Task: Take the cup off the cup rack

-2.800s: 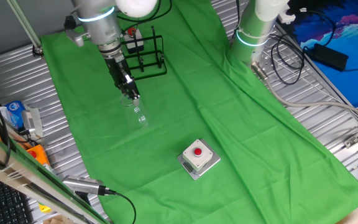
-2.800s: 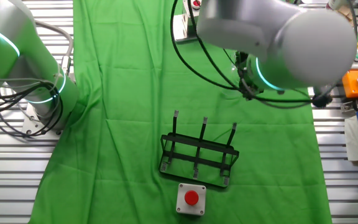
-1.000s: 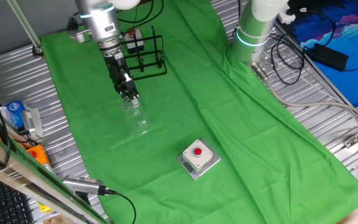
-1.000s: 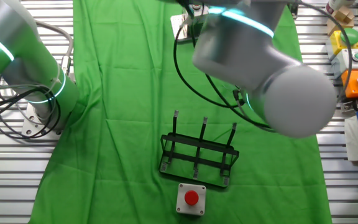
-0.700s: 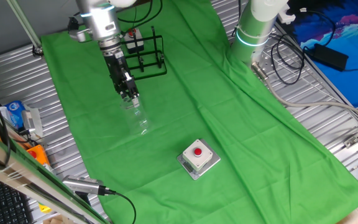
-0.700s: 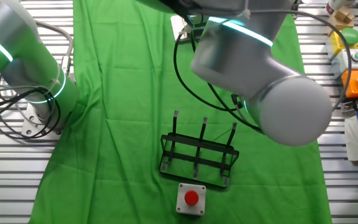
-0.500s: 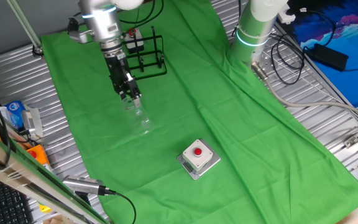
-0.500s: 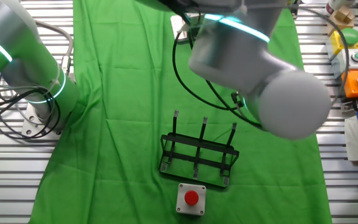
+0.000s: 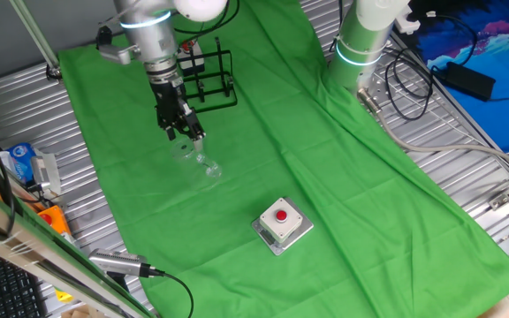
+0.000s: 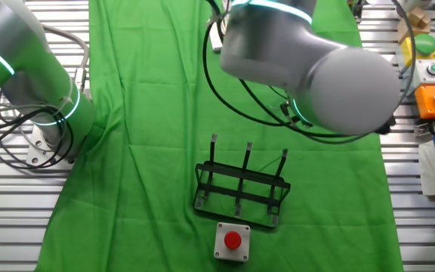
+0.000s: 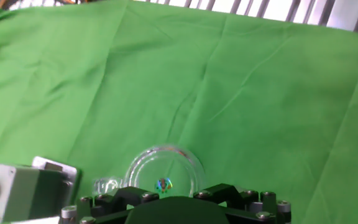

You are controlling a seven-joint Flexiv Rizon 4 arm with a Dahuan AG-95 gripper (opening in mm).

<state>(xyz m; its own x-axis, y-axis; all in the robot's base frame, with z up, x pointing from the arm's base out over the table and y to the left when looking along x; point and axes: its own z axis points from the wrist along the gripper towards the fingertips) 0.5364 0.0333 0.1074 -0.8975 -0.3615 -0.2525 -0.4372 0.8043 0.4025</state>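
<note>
My gripper (image 9: 186, 134) now still in about the same place, jaws' state untellable, just above the cup (image 9: 203, 164).

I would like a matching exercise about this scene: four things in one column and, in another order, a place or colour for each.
Things:
1. cup
2. cup rack
3. button box
4. pincer

Descriptions:
A. black wire frame with nothing on its posts
B. grey, with a red button on top
C. clear, on the green cloth, off the rack
D. just above the cup, on the arm's end

Pairs: 1-C, 2-A, 3-B, 4-D
</note>
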